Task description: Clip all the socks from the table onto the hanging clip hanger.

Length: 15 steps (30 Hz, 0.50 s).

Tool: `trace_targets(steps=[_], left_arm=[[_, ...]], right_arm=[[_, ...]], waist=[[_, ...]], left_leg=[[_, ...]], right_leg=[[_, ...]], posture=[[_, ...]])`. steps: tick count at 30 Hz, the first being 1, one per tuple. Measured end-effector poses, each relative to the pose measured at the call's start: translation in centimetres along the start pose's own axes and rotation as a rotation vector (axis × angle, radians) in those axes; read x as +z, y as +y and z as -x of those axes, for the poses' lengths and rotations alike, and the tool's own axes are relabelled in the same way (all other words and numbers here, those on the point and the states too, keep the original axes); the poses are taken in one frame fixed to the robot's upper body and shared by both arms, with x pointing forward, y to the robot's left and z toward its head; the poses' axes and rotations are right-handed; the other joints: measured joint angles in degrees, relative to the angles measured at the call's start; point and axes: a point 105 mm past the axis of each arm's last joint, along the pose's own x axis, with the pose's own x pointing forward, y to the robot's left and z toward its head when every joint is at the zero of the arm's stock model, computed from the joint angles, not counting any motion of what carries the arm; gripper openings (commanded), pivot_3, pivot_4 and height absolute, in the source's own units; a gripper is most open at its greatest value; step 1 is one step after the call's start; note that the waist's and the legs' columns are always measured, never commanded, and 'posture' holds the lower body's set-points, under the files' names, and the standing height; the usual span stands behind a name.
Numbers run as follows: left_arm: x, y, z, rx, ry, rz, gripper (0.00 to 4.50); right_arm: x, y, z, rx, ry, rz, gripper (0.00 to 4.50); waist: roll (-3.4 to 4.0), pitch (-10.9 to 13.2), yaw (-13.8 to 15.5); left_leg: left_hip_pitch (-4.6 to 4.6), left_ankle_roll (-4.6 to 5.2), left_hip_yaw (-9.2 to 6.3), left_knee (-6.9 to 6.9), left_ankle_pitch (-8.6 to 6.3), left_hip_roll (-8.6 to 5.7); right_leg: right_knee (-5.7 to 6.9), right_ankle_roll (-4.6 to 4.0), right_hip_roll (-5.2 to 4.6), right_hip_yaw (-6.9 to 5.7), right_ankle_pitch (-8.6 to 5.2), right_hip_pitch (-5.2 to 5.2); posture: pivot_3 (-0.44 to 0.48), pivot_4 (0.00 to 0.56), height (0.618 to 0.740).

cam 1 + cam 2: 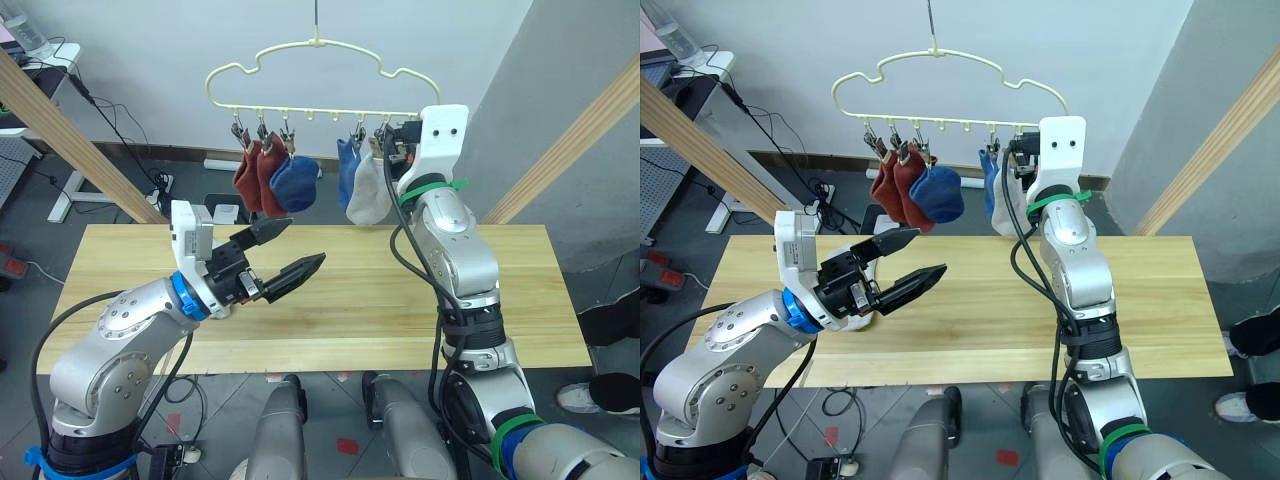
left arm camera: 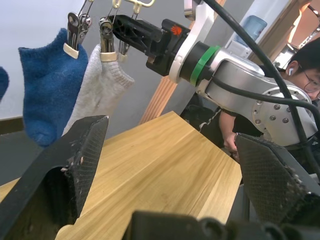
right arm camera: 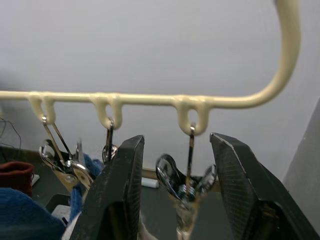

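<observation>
Five socks hang clipped on the clip hanger (image 1: 300, 75) beyond the worktop (image 1: 330, 300): two rust red socks (image 1: 253, 175) and a blue sock (image 1: 295, 183) left, another blue sock (image 1: 347, 172) and a grey sock (image 1: 367, 190) right. The right gripper (image 3: 175, 190), jaws spread, brackets the rightmost clip (image 3: 186, 186). The left gripper (image 1: 285, 252) hovers over the worktop, jaws spread.

The clip hanger (image 1: 310, 78) hangs behind the table (image 1: 330, 300), at twelve o'clock; the socks (image 1: 300, 180) hang below its bar (three left, two right).
</observation>
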Motion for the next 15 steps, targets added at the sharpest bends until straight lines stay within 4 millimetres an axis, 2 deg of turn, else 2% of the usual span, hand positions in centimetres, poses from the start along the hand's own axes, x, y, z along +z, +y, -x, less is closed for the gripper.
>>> trace_targets(steps=[15], left_arm=[[-0.02, -0.18, -0.34, -0.01, -0.001, 0.001, 4.5]], right_arm=[[-0.13, 0.73, -0.08, 0.026, 0.008, -0.092, 2.15]], waist=[[0.0, 0.0, 0.02]], left_leg=[[0.0, 0.0, -0.01, 0.03, 0.0, -0.01]], right_leg=[[0.05, -0.01, 0.0, -0.01, 0.01, 0.01]], posture=[[0.062, 0.344, 0.74]])
